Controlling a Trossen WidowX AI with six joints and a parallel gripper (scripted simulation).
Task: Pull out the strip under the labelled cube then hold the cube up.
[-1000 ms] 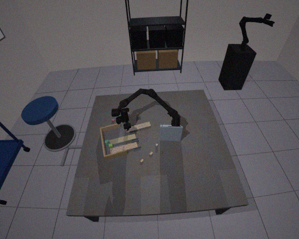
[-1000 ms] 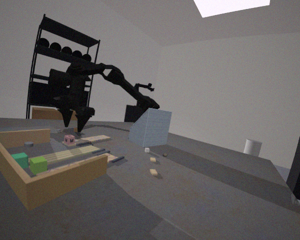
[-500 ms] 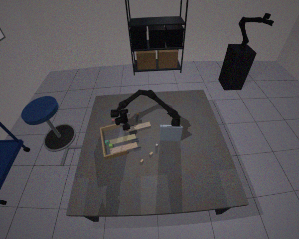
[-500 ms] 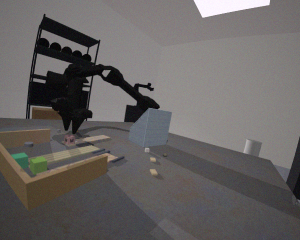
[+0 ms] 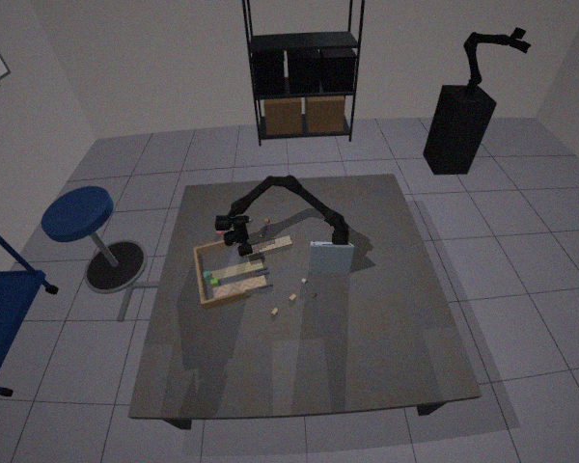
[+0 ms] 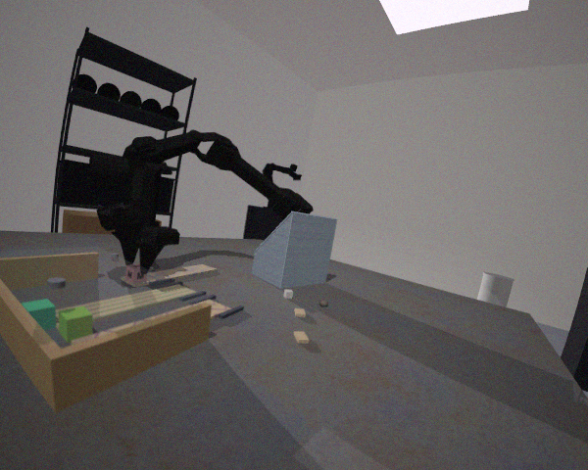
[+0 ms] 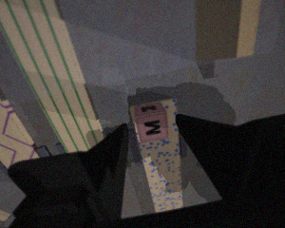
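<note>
The pink cube (image 6: 135,275) (image 7: 152,127), marked with a black M, sits on the end of the blue-speckled strip (image 5: 281,243) (image 6: 198,270) (image 7: 167,182). My gripper (image 6: 136,267) (image 7: 151,123) points down with its fingers partly open, one on each side of the cube. The wrist view shows narrow gaps beside the cube; firm contact cannot be made out. The arm hides the cube in the top view. A green-lined strip (image 5: 237,270) (image 7: 57,76) and a purple zigzag strip (image 5: 239,285) (image 7: 2,128) lie alongside. A lime cube (image 5: 213,281) (image 6: 75,323) and a teal cube (image 5: 207,274) (image 6: 40,313) are near their far ends.
A low wooden wall (image 5: 198,274) (image 6: 132,349) encloses the strips' far ends on three sides. Dark guide rails (image 6: 231,311) flank the strips. A pale blue block (image 5: 330,258) (image 6: 307,250) stands by the arm's base. Small tan blocks (image 5: 273,311) (image 6: 300,337) and a white cube (image 5: 303,280) (image 6: 288,293) lie nearby.
</note>
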